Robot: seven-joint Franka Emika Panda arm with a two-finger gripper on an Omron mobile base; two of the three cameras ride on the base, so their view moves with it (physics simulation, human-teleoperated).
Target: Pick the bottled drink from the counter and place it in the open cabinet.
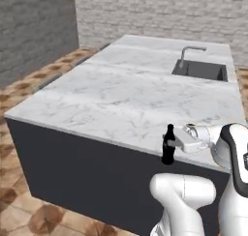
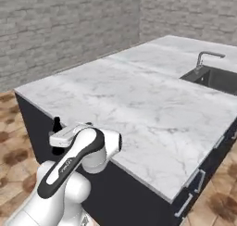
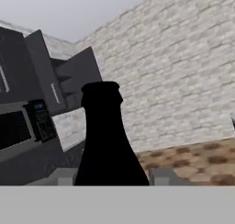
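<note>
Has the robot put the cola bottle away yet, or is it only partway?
Partway. Done: the gripper is shut on the small black cola-style bottle, which looks lifted off the white marble island counter and hangs upright just past its near edge. In hand: carrying it. Left: getting it into the matte black wall cabinet, which the hand view shows open beyond the bottle, and letting go.

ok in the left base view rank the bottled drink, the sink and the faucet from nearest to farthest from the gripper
1. The bottled drink: held upright in the gripper, at the counter's near edge.
2. The sink: inset at the far right of the counter.
3. The faucet: at the sink's far left rim, just beyond the basin.
</note>
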